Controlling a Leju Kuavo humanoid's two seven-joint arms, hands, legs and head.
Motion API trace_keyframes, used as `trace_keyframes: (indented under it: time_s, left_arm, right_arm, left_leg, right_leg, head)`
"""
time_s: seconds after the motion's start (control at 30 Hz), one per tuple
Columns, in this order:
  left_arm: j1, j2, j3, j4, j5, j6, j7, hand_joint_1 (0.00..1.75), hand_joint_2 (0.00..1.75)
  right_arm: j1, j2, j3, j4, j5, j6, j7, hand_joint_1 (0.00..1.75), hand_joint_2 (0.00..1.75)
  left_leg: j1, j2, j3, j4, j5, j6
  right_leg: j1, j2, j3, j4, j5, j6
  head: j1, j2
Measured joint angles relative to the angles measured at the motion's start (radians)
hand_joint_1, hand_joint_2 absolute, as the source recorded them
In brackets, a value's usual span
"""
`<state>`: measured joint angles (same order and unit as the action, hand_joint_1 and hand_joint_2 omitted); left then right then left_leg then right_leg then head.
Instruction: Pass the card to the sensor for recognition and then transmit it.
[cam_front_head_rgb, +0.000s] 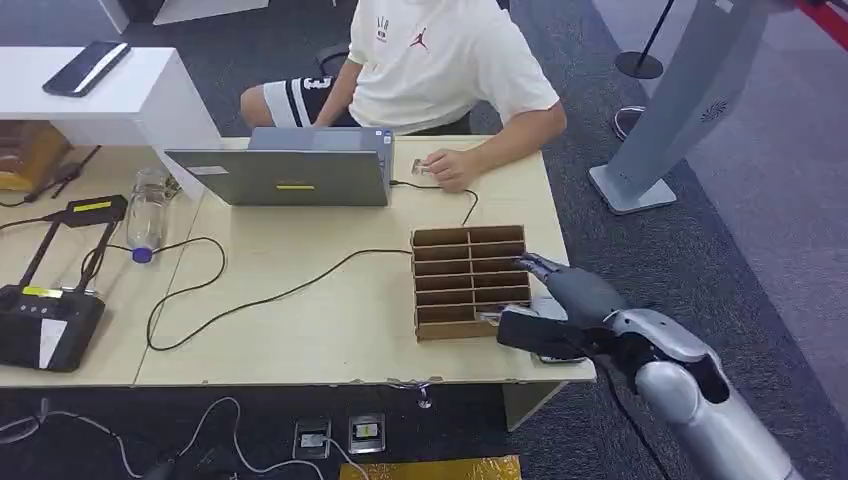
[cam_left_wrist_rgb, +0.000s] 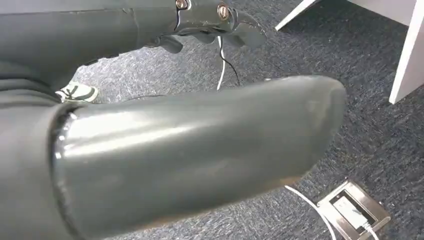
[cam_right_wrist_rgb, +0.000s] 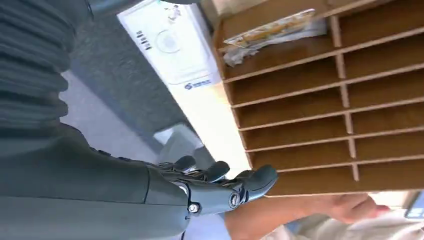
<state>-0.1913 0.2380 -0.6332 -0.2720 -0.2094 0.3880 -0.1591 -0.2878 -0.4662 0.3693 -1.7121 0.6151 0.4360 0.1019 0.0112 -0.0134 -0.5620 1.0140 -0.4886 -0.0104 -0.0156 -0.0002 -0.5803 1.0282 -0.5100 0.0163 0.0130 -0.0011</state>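
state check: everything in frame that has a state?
right hand: open, fingers over the rack's edge
left hand: hanging over carpet, fingers curled, empty
card: lying in a rack slot
wooden rack: other slots look empty
laptop: lid open
bottle: lying down

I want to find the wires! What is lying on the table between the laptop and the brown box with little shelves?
In the head view, a black cable curls on the table between the laptop and the wooden box.
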Motion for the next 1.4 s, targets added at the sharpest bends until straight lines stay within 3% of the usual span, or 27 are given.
trace_keyframes:
  time_s: [0.07,0.23,0.5,0.73,1.4]
  left_arm:
    - [0.000,0.000,0.005,0.000,-0.002,0.000,0.000,0.00,0.00]
    - [0.000,-0.004,0.014,0.001,-0.021,0.002,0.000,0.00,0.00]
    - [0.000,-0.009,0.027,0.003,-0.035,0.004,0.000,0.00,0.00]
    - [0.000,-0.017,0.039,0.005,-0.051,0.010,0.000,0.00,0.00]
    - [-0.017,-0.020,0.057,0.005,-0.084,-0.001,0.000,0.00,0.00]
  right_arm:
    - [0.003,0.000,0.008,-0.002,0.030,-0.009,0.000,0.00,1.75]
    - [0.036,0.003,0.047,-0.013,0.177,-0.106,-0.035,0.00,1.75]
    - [0.070,0.016,0.090,-0.019,0.246,-0.206,-0.052,0.00,1.75]
    - [0.098,0.026,0.107,-0.017,0.298,-0.379,-0.111,0.00,1.75]
    - [0.117,0.038,0.158,0.029,0.265,-0.475,-0.096,0.00,1.75]
  left_leg:
    - [0.000,0.000,0.000,0.000,0.000,0.000]
    - [0.000,0.000,0.000,0.000,0.000,0.000]
    - [0.000,0.000,0.000,0.000,0.000,0.000]
    - [0.000,0.000,0.000,0.000,0.000,0.000]
    - [0.000,0.000,0.000,0.000,0.000,0.000]
  right_leg:
    - [0.000,0.000,0.000,0.000,0.000,0.000]
    - [0.000,0.000,0.000,0.000,0.000,0.000]
    - [0.000,0.000,0.000,0.000,0.000,0.000]
    - [0.000,0.000,0.000,0.000,0.000,0.000]
    - [0.000,0.000,0.000,0.000,0.000,0.000]
  head:
    - [0.000,0.000]
    - [0.000,0.000]
    - [0.000,0.000]
    - [0.000,0.000]
    - [0.000,0.000]
